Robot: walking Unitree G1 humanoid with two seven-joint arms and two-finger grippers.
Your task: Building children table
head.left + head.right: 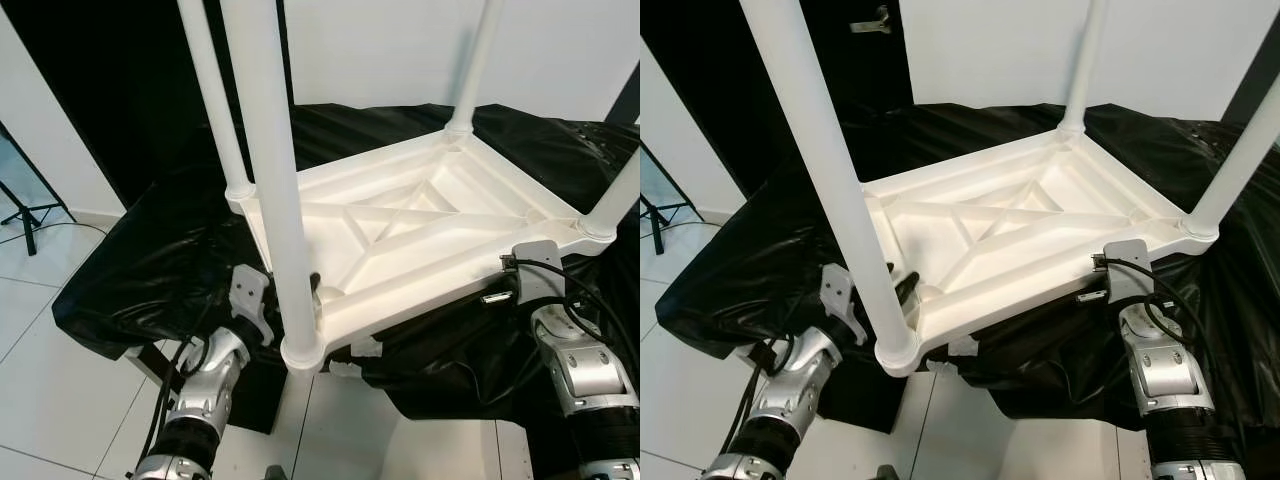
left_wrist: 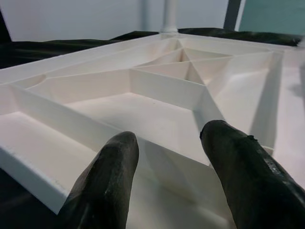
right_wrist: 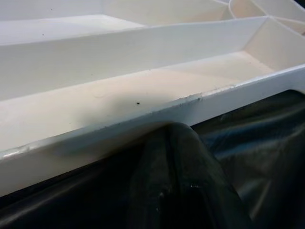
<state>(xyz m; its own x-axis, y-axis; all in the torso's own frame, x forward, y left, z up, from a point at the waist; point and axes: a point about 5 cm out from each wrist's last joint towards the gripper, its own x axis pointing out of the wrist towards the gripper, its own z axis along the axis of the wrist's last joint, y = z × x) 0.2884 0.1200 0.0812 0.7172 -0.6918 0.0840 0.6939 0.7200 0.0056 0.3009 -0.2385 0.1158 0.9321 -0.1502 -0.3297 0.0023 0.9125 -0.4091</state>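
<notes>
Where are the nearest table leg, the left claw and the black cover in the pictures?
nearest table leg [image 1: 268, 160], left eye view, on the middle of the white post.
left claw [image 2: 167, 152], left wrist view, midway between its two black fingertips.
black cover [image 1: 150, 250], left eye view, on the sheet left of the table.

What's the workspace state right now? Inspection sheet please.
Surface: black sheet draped over a low platform.
Job's things: white table lies upside down, ribbed underside up, four legs standing in its corner sockets.
Clutter: nothing seen.
Grippers: left gripper open, fingers over the near rim; right gripper at the near edge from below, state unclear.
Cables: black cable loops along the right wrist.
Surroundings: white tiled floor, white wall, a tripod foot.
</notes>
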